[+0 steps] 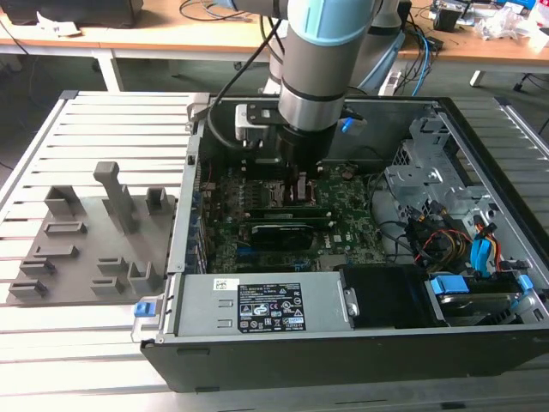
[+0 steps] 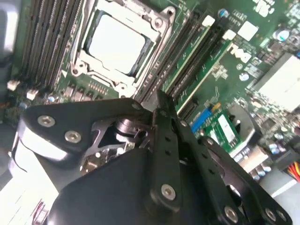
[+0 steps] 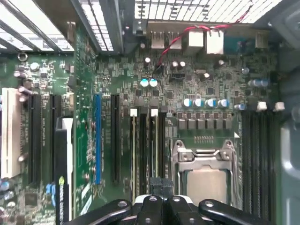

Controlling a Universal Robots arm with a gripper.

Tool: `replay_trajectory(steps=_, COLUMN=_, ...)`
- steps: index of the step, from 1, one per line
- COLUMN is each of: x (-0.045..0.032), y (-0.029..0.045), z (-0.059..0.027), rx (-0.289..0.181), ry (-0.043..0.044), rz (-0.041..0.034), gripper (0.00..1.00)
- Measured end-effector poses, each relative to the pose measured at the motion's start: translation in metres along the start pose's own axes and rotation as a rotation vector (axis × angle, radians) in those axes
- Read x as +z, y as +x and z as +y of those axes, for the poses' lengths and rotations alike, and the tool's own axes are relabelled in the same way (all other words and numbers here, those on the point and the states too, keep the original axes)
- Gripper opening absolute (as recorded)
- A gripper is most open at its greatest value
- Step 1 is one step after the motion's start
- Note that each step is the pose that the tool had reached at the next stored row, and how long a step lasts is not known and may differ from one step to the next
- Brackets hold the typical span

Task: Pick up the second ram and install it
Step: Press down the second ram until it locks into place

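Pincer (image 3: pixel 160 185) clenched, apparently pressing ram (image 3: pixel 154 150) into slot beside CPU socket (image 3: pixel 205 164); force to be applied straight, evenly.

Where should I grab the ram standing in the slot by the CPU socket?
Take the ram by the middle of its top edge, coming straight down and pinching its flat faces. It stands on edge beside the socket, with slots close on both sides, so only that edge looks free.
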State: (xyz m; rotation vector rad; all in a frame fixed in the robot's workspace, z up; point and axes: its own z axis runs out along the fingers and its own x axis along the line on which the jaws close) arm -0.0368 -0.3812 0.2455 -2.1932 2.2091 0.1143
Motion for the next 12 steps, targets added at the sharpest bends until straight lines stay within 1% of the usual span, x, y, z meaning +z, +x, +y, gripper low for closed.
replay_trajectory(steps=2, x=-0.0107, y=-0.0009, z=0.0000, rx=0.000, ry=0.0000, rz=0.0000, gripper=0.11)
replay_trajectory(steps=3, x=-0.0216, y=-0.0016, z=0.0002, rx=0.000, ry=0.0000, rz=0.0000, gripper=0.11)
replay_trajectory(steps=6, x=-0.0350, y=-0.0026, z=0.0004, rx=0.000, ry=0.0001, rz=-0.0003, gripper=0.11)
replay_trajectory(steps=12, x=-0.0352, y=-0.0026, z=0.0004, rx=0.000, ry=0.0001, rz=-0.0001, gripper=0.11)
